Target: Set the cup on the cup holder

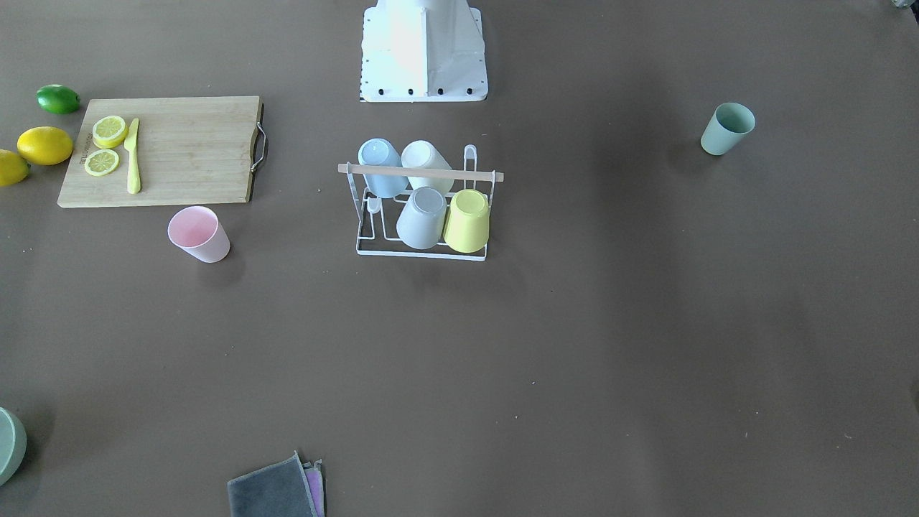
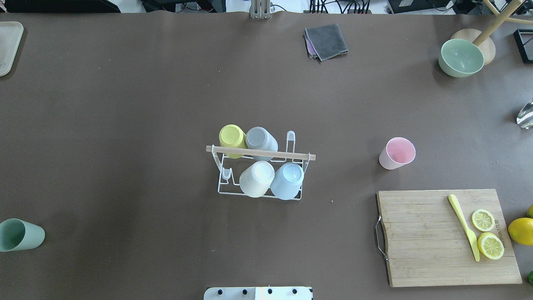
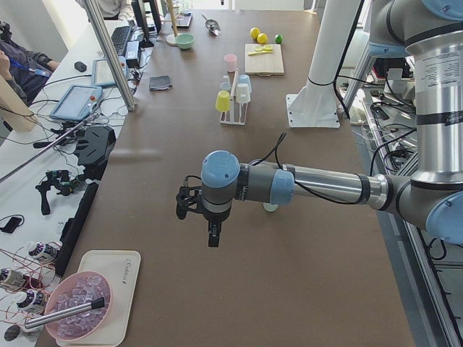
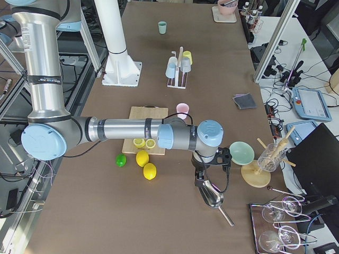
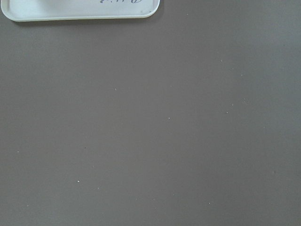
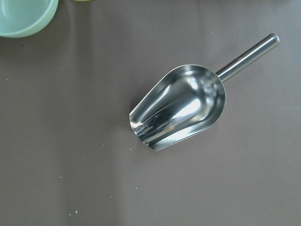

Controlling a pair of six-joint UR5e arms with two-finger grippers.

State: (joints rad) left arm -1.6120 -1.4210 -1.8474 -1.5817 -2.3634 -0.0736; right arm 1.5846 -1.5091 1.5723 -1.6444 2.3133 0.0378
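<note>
Two cups stand loose on the counter [image 2: 125,104]: the pink cup [image 2: 397,153] near the cup holder [image 2: 260,153] on the robot's right, the green cup [image 2: 18,235] well left of it. Beyond each hang the right tool [image 4: 201,177] and left tool [image 3: 212,233]; spread or pressed together, I cannot tell.

The left gripper [image 3: 213,237] and right gripper [image 4: 203,179] show only sidelong, their grip unreadable. The left arm [image 3: 318,186] hides most of the green cup [image 3: 270,208] at the desk's left end.
</note>
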